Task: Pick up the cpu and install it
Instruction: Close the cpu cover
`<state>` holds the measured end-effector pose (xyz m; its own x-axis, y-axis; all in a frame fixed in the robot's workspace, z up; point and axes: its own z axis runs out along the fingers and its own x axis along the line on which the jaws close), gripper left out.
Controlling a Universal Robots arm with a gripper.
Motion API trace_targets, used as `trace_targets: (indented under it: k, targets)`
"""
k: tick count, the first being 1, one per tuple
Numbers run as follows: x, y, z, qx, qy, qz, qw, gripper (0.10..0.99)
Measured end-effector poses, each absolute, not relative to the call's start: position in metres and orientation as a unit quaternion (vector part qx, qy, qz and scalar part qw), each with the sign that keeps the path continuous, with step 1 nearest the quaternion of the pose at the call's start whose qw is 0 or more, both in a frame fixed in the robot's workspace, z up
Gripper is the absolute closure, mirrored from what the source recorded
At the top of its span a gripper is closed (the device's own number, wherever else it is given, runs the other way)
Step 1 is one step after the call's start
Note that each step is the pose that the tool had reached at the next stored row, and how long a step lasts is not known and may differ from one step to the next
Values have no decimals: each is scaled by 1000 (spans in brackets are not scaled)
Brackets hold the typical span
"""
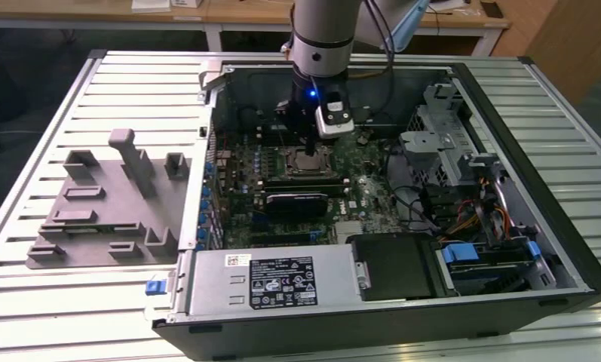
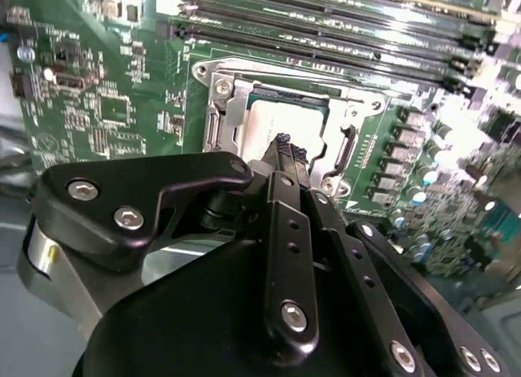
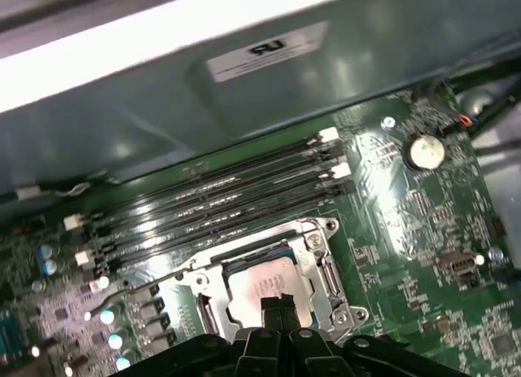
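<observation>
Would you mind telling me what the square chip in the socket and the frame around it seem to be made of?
The flat square silver-grey cpu looks like brushed metal on top: pale, with a soft sheen. The bright silver socket frame around it seems to be bare stamped steel, judging by its sharp glints and screw heads. The black gripper just above the chip looks like matte anodised metal, though that is less certain.

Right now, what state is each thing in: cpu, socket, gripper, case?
cpu: lying flat in the socket, not held.
socket: frame open, cpu's top uncovered.
gripper: fingers shut together, empty, tips just above the cpu.
case: lying on its side, side panel off, board exposed.
fixture: on the table beside the case, holding a memory module.
</observation>
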<state>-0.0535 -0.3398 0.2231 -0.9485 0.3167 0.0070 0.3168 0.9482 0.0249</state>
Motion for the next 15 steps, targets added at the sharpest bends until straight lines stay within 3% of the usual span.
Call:
trace_targets:
  k: [15]
  targets:
    - [-53,-340,223,-38,-999,-13,3,980]
